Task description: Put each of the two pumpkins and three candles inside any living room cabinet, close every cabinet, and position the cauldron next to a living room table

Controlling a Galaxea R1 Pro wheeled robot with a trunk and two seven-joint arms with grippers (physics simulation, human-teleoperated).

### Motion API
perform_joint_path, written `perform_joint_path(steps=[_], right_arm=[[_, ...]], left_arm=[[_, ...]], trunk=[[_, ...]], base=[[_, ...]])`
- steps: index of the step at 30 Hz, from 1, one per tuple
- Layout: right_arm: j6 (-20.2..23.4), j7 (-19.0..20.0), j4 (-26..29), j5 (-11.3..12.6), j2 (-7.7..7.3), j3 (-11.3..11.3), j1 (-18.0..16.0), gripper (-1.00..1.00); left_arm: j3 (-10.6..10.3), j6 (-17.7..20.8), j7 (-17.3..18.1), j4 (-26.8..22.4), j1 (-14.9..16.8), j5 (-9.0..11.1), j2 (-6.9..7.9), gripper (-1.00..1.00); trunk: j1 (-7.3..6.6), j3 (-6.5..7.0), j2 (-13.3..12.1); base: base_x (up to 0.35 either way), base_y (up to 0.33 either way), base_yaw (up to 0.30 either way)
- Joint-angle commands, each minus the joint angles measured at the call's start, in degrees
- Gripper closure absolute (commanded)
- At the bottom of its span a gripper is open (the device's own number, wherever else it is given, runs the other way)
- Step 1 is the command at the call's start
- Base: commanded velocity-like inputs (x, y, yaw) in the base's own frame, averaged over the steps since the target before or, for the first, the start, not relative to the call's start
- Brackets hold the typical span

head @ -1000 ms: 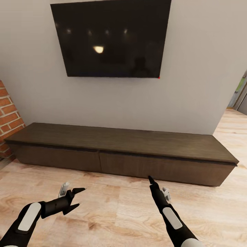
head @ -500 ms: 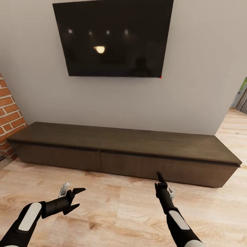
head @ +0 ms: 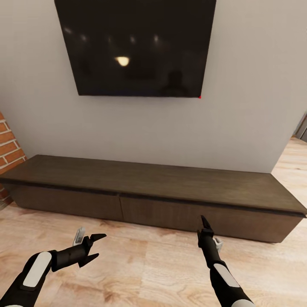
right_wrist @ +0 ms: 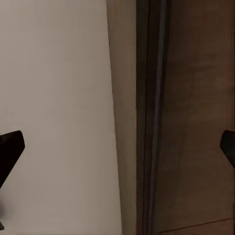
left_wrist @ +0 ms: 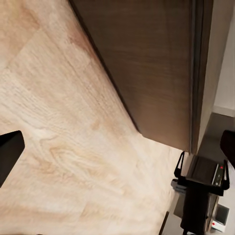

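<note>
Head view: I'm facing the cabinet [head: 170, 187], long, low, dark brown, fronts closed, against the wall under a black TV [head: 136, 47]. My left gripper [head: 97, 245] hangs over the wood floor [head: 140, 268], jaws spread, empty. My right gripper [head: 204, 224] points at the right-hand front, jaws apart in its wrist view, holding nothing.

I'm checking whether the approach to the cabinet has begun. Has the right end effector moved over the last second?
Yes. The right end effector has swung rightward along the cabinet, away from the seam between its two fronts, its tip now over the right front.
</note>
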State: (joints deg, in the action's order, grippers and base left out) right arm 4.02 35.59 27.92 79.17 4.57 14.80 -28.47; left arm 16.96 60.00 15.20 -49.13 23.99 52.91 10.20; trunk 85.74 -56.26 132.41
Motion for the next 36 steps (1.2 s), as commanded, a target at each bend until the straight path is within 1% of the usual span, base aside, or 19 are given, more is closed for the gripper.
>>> perform_joint_path(steps=[1,4,6,7,10,15,18,28,36], right_arm=[[0.01,0.00,-0.15,0.00,0.00,0.09,0.00,-1.00],[-0.06,-0.06,-2.21,0.02,-0.03,0.49,-0.01,-1.00],[-0.16,-0.08,-4.41,0.07,-0.05,1.40,-0.02,-1.00],[-0.22,-0.08,-5.67,0.09,-0.07,2.37,-0.01,-1.00],[-0.30,-0.09,-6.65,0.10,-0.08,3.25,0.00,-1.00],[-0.28,-0.14,-7.02,0.11,-0.09,3.73,-0.01,-1.00],[-0.21,-0.16,-7.07,0.11,-0.09,4.38,0.00,-1.00],[-0.12,-0.10,-7.09,0.16,-0.09,4.79,0.00,-1.00],[-0.47,-0.09,-7.01,0.18,0.05,4.86,0.00,-1.00]], left_arm=[[0.00,0.00,0.00,0.00,0.00,0.00,0.00,-1.00],[0.00,0.00,0.00,0.00,0.00,0.02,0.00,-1.00],[0.07,0.00,0.00,0.00,0.00,0.06,0.00,-1.00],[0.16,0.00,0.00,0.00,0.00,0.08,0.00,-1.00],[0.26,0.00,0.03,0.00,0.00,0.09,0.00,-1.00],[0.34,0.00,0.13,0.00,0.00,0.09,0.03,-1.00],[0.35,0.00,0.56,0.00,0.00,0.09,0.01,-1.00],[0.35,0.00,0.90,0.00,0.00,0.09,0.04,-1.00],[0.35,0.00,0.97,0.00,0.00,0.09,0.04,-1.00]], trunk=[[0.00,0.00,0.00],[0.00,0.00,0.00],[0.00,0.00,0.00],[0.00,0.00,0.00],[0.00,0.00,0.00],[1.10,-0.90,2.01],[1.76,-1.44,3.21],[3.95,-3.23,7.22],[3.95,-3.23,7.22]], base=[[0.071,-0.069,0.000],[0.028,-0.131,0.000],[0.007,-0.051,0.000],[0.003,-0.023,0.000],[0.001,-0.011,0.000],[0.000,-0.002,0.000],[0.000,0.000,0.000],[0.000,0.000,0.000],[0.000,0.000,0.000]])
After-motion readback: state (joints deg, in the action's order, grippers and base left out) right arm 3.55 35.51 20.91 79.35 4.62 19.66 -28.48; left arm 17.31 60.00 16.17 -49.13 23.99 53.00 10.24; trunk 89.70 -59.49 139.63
